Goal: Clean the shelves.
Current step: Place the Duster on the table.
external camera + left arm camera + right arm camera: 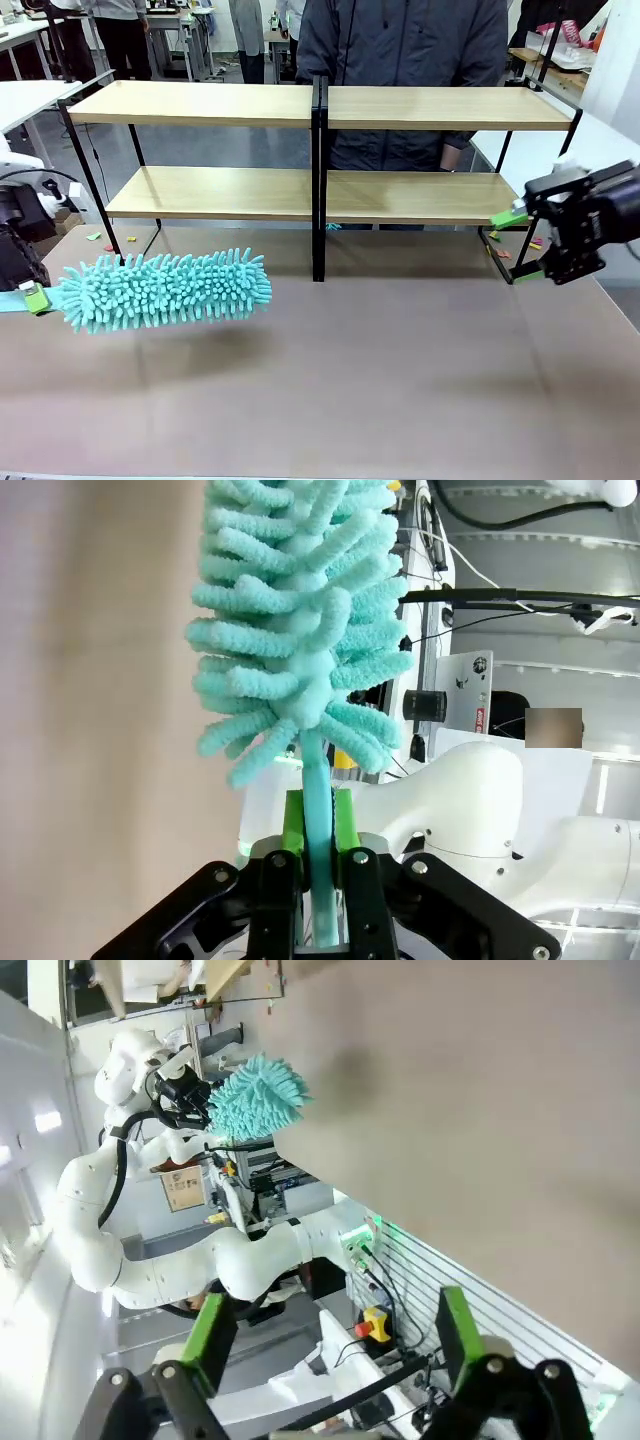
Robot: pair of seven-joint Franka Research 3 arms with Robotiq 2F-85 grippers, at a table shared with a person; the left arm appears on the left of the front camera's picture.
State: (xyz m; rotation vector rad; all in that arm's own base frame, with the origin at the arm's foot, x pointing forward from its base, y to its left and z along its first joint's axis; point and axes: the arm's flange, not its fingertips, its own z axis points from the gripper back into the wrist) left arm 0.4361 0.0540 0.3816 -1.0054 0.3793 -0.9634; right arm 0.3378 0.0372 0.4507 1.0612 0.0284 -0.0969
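The shelves (210, 105) stand across the far half of the table, four light wooden boards on a black frame with a black central upright. A fluffy turquoise duster (165, 290) hovers just above the table at the front left, in front of the lower left board. My left gripper (35, 298) is shut on the duster's handle (318, 810), between green pads. In the right wrist view the duster (255, 1098) shows far off. My right gripper (525, 243) hangs open at the right end of the shelves, near the lower right board, with nothing between its fingers (215, 1325).
A person in a dark jacket (400, 50) stands behind the shelves at the far side. Small coloured scraps (503, 253) lie on the table near the shelf feet at left and right. The brown tabletop (380, 380) in front is bare.
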